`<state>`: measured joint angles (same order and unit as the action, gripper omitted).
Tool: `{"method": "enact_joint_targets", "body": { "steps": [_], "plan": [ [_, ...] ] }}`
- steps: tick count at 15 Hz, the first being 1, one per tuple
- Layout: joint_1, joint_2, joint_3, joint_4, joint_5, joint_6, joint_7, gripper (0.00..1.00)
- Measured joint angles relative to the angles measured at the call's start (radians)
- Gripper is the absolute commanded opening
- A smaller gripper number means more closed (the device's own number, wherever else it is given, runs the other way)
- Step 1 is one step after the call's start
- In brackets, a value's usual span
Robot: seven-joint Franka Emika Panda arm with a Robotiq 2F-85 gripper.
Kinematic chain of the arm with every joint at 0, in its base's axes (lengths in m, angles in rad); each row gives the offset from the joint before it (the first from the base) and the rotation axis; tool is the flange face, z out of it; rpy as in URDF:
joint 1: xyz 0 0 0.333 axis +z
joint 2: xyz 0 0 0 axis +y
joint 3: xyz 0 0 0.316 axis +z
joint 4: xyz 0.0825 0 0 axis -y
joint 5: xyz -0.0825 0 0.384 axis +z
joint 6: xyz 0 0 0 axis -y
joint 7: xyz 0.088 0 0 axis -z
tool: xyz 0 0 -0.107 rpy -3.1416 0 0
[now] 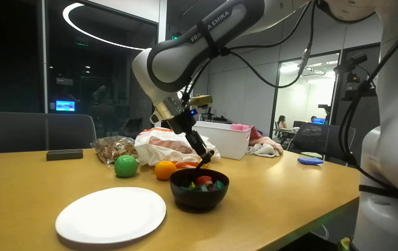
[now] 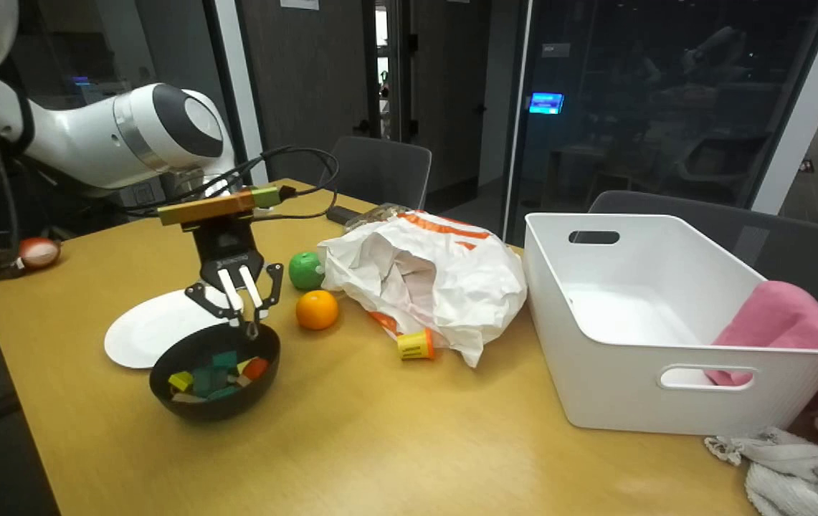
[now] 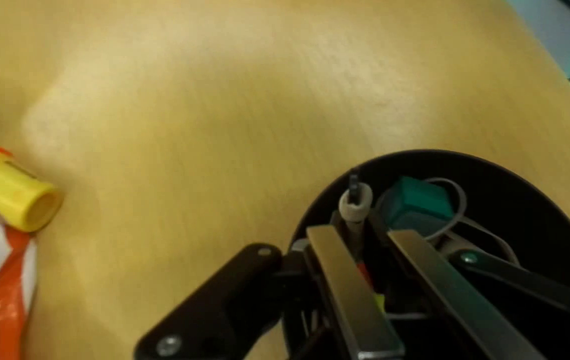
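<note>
My tool point(image 2: 249, 322) is clamped narrow on a slim pale cylindrical piece point(image 3: 354, 214) with a dark tip, at the rim of a round black bowl point(image 1: 199, 198) holding small green and yellow blocks point(image 2: 206, 380). Near the bowl on the yellow-brown wood-toned surface point(image 2: 416, 437): flat round white plate point(image 1: 111, 214), round orange fruit point(image 2: 317, 310), round green fruit-like ball point(image 2: 304, 271), crinkled white bag point(image 2: 473, 279) with orange print.

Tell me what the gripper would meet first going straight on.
Probably the black bowl: the gripper points down into it. Whether its inner wall or the blocks inside come first is hard to tell.
</note>
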<state>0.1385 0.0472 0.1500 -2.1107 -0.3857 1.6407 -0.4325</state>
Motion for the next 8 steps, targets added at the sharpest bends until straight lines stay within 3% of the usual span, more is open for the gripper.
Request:
{"method": "enact_joint_targets", "body": {
  "steps": [4,8],
  "plan": [
    [0.000,-0.002,0.000,-0.010,-0.114,0.022,0.077,0.10],
    [0.012,-0.007,0.011,-0.003,-0.077,-0.125,0.161,0.10]
  ]
}}
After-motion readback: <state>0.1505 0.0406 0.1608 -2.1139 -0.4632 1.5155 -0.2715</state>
